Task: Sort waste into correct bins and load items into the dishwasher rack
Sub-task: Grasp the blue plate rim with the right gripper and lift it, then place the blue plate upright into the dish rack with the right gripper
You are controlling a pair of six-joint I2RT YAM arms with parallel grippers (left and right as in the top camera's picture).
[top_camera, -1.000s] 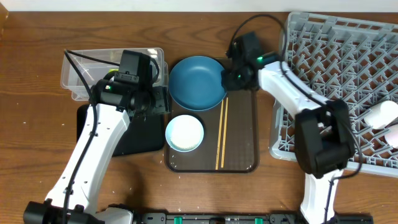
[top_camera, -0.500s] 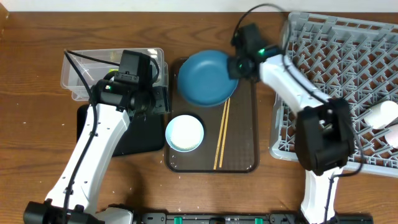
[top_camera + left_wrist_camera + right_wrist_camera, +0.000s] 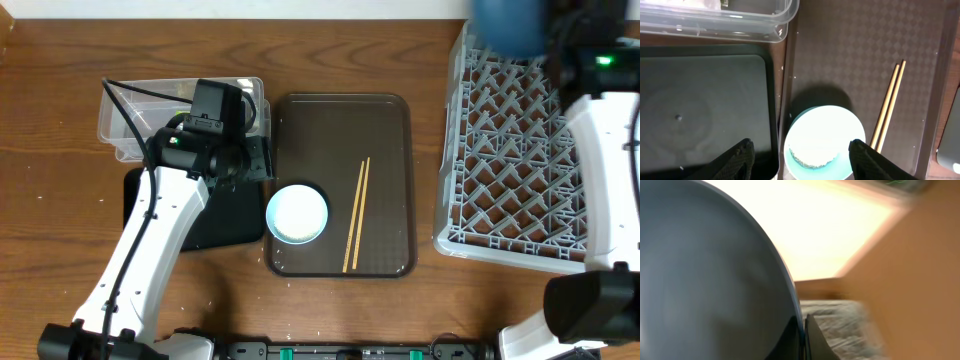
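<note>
The right gripper [image 3: 803, 332] is pinched tight on the rim of the blue bowl [image 3: 508, 25]. It holds the bowl aloft, well to the right of the brown serving tray [image 3: 340, 120] and past its far edge, above the dishwasher rack [image 3: 510, 150]. Such a rim grip probably suits standing the bowl between the pegs. The left gripper [image 3: 800, 157] is spread and holds nothing. It hovers high by the middle of the tray's left edge, beyond and left of the white bowl [image 3: 822, 137], which sits on the tray. A speckled patch [image 3: 812, 159] inside looks like rice, so I judge this arm is going to lift and empty that bowl. Both bins lie just left of the tray: the clear tub [image 3: 120, 125] by its far-left corner and the black tray [image 3: 225, 215] by its near-left side. The 2 chopsticks [image 3: 356, 215] lie side by side, right of the tray's middle.
</note>
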